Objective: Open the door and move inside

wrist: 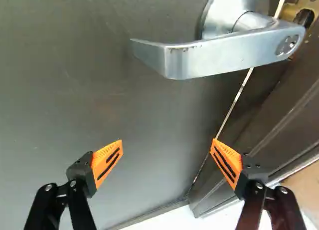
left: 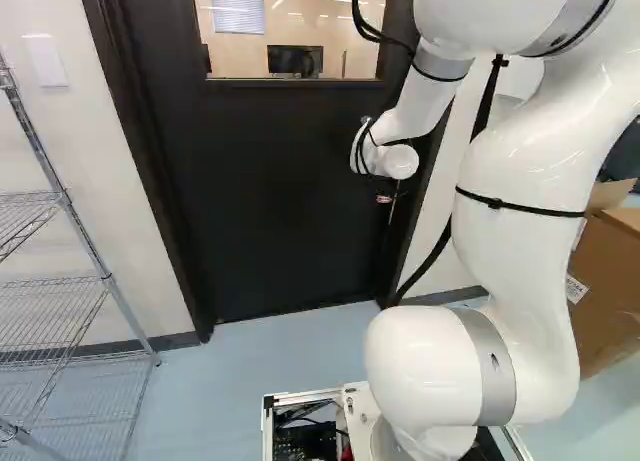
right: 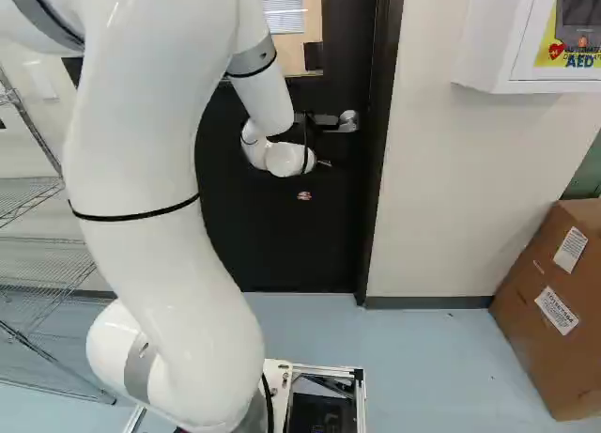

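"Has the gripper [left: 386,196] got the handle [wrist: 219,55] in its grasp?"

"No, its fingers [wrist: 106,162] are spread wide, with a broad gap and nothing between them. The metal lever is ahead of the orange pads, apart from both."

"Where's that handle, exactly?"

"On the dark door [left: 280,211], below the window [left: 235,41] and close to the door's edge by the door frame [right: 382,142]. Its free end points in toward the middle of the door. There's a brass plate [wrist: 291,10] just beside its other end."

"And is the door open?"

"It sits close in the frame. I see a thin pale line down that edge, but I can't tell whether it's slightly ajar."

"The arm [left: 520,181] has quite a reach."

"It rises from the base and bends over toward the door. Over there, past the handle's side, a white cabinet [right: 493,62] hangs on the wall, and a cardboard box [right: 554,367] stands on the floor below it. The wire rack [left: 107,266] is at the other side."
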Available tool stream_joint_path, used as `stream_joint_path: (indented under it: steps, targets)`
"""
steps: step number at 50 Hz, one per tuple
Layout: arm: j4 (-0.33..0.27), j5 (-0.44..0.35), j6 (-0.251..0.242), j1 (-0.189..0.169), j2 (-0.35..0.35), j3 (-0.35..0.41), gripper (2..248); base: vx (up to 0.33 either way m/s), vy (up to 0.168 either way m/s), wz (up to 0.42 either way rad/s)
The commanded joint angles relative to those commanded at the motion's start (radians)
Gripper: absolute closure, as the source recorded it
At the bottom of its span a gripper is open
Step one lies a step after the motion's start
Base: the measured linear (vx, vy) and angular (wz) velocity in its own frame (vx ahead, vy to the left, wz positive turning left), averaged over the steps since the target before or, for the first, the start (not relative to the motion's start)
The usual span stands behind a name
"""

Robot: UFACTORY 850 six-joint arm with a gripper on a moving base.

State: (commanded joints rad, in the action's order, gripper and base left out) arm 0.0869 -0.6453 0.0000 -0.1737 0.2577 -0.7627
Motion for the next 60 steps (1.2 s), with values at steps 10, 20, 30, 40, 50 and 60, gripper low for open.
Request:
stream_joint_path:
  steps: [10, 20, 30, 40, 50, 60]
  targets:
    - [0.037, 0.025, 0.000, 0.009, 0.027, -0.032, 3, 0.000, 0.000, 0.000]
    - [0.074, 0.050, 0.000, 0.018, 0.057, -0.068, 3, 0.000, 0.000, 0.000]
    - [0.114, 0.075, 0.000, 0.028, 0.090, -0.107, 3, 0.000, 0.000, 0.000]
    - [0.154, 0.096, 0.000, 0.040, 0.125, -0.150, 3, 0.000, 0.000, 0.000]
    - [0.194, 0.110, 0.000, 0.052, 0.162, -0.197, 3, 0.000, 0.000, 0.000]
    - [0.227, 0.119, 0.000, 0.065, 0.200, -0.246, 3, 0.000, 0.000, 0.000]
